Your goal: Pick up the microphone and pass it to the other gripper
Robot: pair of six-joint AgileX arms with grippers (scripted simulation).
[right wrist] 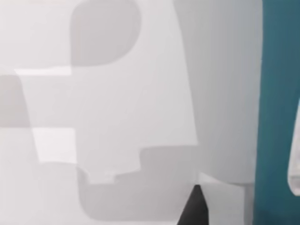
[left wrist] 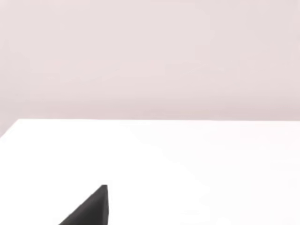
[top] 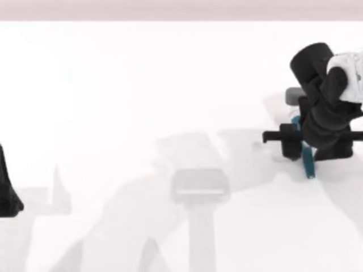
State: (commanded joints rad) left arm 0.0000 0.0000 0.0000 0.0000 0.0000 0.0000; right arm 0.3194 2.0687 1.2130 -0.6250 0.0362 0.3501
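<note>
The microphone lies on the white table at the right. Its slim teal handle (top: 308,162) sticks out from under my right arm, and its rounded grey-white head (top: 294,96) shows at the far end. My right gripper (top: 309,141) hangs directly over the handle, open, jaws spread along its black crossbar to either side of the handle. In the right wrist view the teal handle (right wrist: 276,112) fills the edge close up, with the white switch strip (right wrist: 295,154) beside it. Only one black fingertip (right wrist: 196,208) shows, apart from the handle. My left gripper (top: 8,192) is parked at the table's left edge, open.
Grey shadows of both arms fall across the middle of the white table (top: 142,85). In the left wrist view one black finger (left wrist: 93,208) shows above bare table, with a pale pink wall (left wrist: 150,56) behind.
</note>
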